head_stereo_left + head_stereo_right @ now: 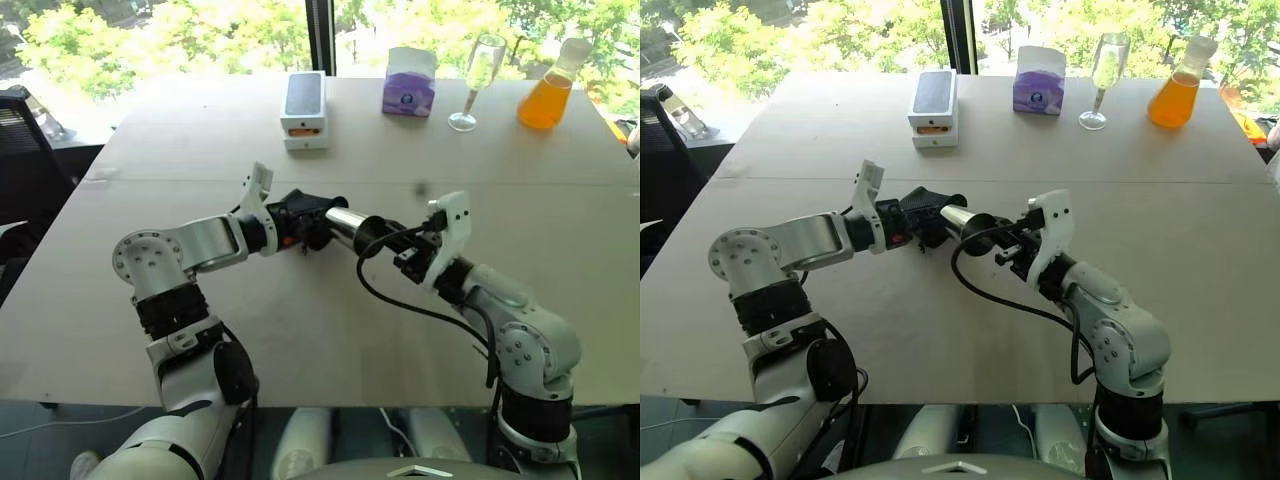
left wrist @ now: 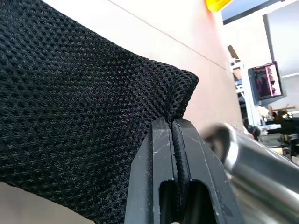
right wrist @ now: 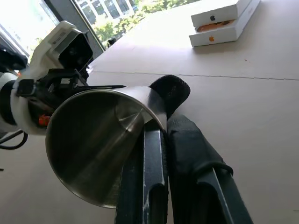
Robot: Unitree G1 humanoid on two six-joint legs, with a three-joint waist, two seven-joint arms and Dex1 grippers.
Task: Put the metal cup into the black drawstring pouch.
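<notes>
Hardly any writing can be read. The white box (image 3: 223, 21) lying toward twelve o'clock on the worktop (image 3: 261, 107) carries a small apple-shaped logo on each of its two stacked side faces, seen in the right wrist view; beside the lower logo sits an orange patch whose print is too small to read. The purple tissue box (image 1: 408, 92), at about three o'clock from the white box, has a round dark emblem on its front, but no lettering on it can be made out.
</notes>
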